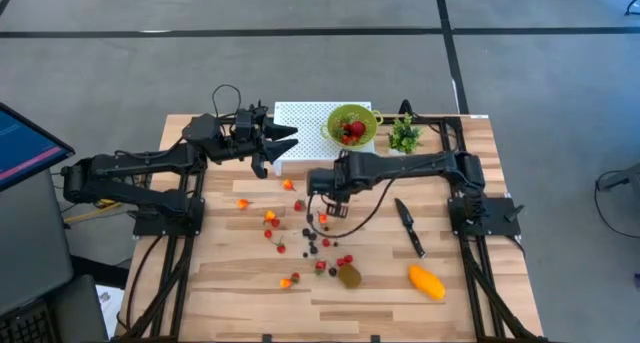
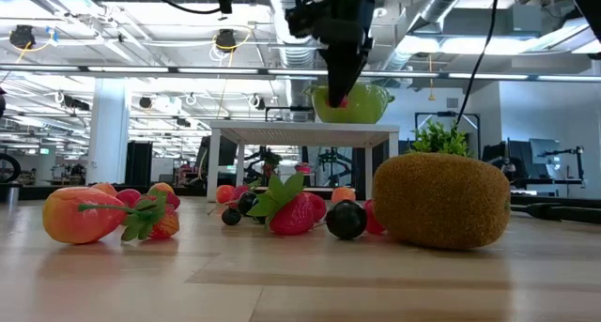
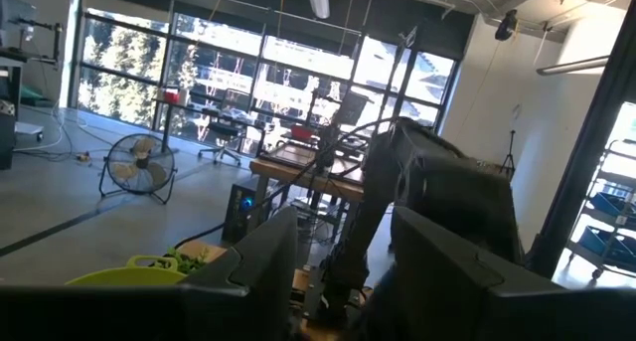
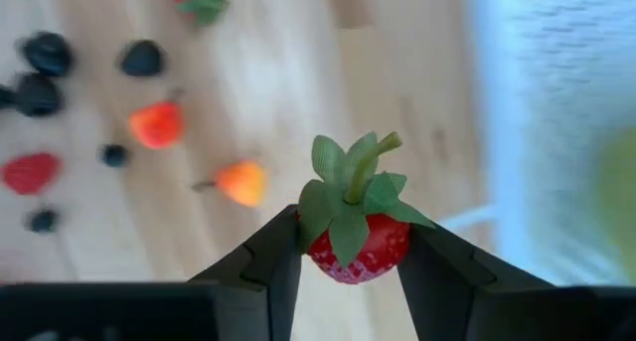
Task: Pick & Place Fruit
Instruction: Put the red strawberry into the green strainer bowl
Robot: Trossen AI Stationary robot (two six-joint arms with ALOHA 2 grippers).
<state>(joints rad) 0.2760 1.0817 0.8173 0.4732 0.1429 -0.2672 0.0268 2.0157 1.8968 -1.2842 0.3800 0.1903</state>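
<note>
Strawberry (image 4: 355, 244) pinched in right hand (image 4: 350, 266): wrist view only; left hand (image 1: 262, 149) half-open, empty.

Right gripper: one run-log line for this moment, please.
right gripper shut on strawberry | above table | green bowl holds fruit | left gripper idle

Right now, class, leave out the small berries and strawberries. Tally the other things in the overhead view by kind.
Kiwi: 1
Mango: 1
Knife: 1
Green bowl: 1
Potted plant: 1
White perforated stand: 1
Total: 6
</note>
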